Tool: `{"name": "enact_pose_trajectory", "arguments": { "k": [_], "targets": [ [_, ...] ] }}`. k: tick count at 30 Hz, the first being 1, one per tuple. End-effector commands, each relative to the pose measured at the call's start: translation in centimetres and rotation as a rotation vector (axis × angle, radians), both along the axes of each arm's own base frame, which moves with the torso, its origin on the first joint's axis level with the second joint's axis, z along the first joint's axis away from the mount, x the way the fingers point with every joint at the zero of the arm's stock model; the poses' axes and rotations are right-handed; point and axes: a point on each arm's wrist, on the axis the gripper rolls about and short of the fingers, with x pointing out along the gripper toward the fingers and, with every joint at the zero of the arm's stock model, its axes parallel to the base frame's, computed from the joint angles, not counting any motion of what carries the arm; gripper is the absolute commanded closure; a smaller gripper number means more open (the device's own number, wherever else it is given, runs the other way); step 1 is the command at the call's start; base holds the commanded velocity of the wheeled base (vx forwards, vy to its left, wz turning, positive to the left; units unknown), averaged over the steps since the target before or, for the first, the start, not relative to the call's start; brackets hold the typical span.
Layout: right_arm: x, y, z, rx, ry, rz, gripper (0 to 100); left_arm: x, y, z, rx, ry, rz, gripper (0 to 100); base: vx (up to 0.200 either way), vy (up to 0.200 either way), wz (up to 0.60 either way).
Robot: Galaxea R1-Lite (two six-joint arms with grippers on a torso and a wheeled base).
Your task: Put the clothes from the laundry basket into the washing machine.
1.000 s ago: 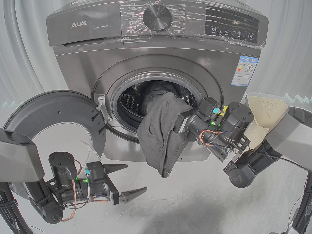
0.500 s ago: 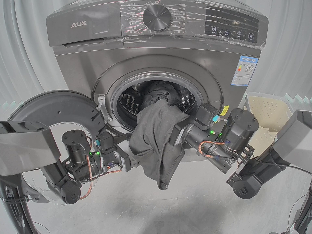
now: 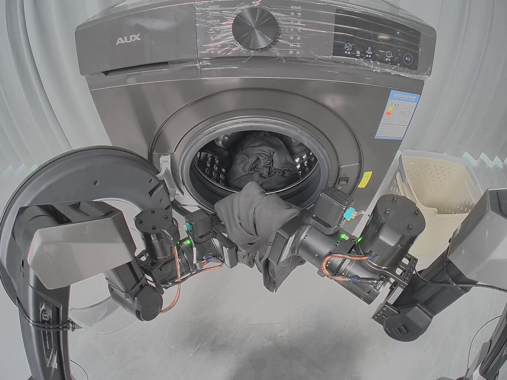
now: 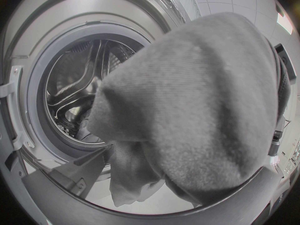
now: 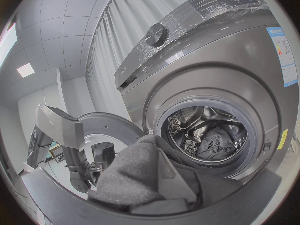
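now grey garment [image 3: 252, 215] long-axis vertical, tail floorward from washing machine [image 3: 248, 93] mouth; left hand [image 3: 238, 253], right hand [image 3: 270, 250] grips untellable

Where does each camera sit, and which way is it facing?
Head view: on the head, looking down at the washing machine; left arm and right arm show.
Left wrist view: left wrist, facing the drum; left gripper shows.
Right wrist view: right wrist, facing the drum; right gripper and left arm show.
All three share the grey garment.
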Motion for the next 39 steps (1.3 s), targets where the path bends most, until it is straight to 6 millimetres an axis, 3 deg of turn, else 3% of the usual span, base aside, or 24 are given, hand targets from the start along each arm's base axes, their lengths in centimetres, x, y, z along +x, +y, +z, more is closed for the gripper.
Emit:
{"name": "enact_pose_trajectory", "arguments": {
  "k": [1,11,19,20,23,32,39],
  "targets": [
    [-0.5,-0.2,-0.4,-0.015,0.015,0.012,100,0.9,-0.4,-1.3,0.004,0.008,0.003,100,0.0,0.0,0.0],
    [-0.6,-0.9,-1.3,-0.046,0.045,-0.006,100,1.1,-0.1,-0.5,-0.013,-0.008,0.05,100,0.0,0.0,0.0],
    [-0.8,-1.6,-2.4,-0.083,0.082,-0.017,100,0.2,0.2,1.8,-0.056,-0.019,0.073,100,0.0,0.0,0.0],
    [-0.8,-1.5,-2.4,-0.084,0.083,-0.015,0,0.1,0.2,2.0,-0.062,-0.019,0.071,100,0.0,0.0,0.0],
    [-1.0,-1.9,-2.9,-0.098,0.11,-0.022,0,-0.2,0.3,2.8,-0.073,-0.03,0.089,100,0.0,0.0,0.0],
    [-5.8,-7.1,-9.0,-0.36,0.353,-0.018,0,-2.1,1.7,4.6,-0.079,-0.033,0.113,100,0.0,0.0,0.0],
    [-8.2,-8.5,-10.3,-0.43,0.425,0.066,0,-4.0,2.5,5.3,-0.084,-0.004,0.108,100,0.0,0.0,0.0]
  ]
}}
